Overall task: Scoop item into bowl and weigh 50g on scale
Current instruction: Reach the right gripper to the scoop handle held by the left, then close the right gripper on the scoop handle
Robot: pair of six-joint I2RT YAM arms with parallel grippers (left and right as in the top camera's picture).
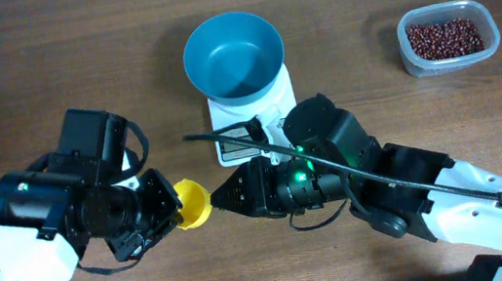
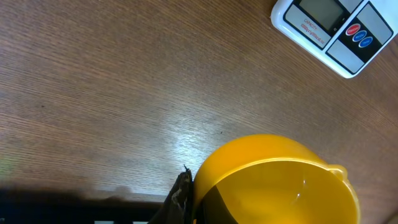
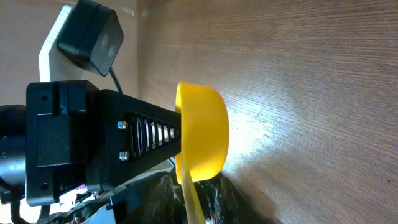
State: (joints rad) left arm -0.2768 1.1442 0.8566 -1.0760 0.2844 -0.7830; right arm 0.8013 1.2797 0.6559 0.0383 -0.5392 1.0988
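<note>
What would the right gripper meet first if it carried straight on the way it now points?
The yellow scoop. The right gripper points left at it, tip very close, and the left gripper sits just behind the scoop. Whether the tip already touches it is unclear.

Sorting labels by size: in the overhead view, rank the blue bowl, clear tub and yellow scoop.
Largest, alike: blue bowl, clear tub (bowl raised on the scale, nearer camera).
Smallest: yellow scoop.

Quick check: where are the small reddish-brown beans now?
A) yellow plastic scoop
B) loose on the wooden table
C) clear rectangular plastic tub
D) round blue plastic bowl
C: the beans lie heaped in the clear tub, while the blue bowl and yellow scoop show bare insides.
</note>
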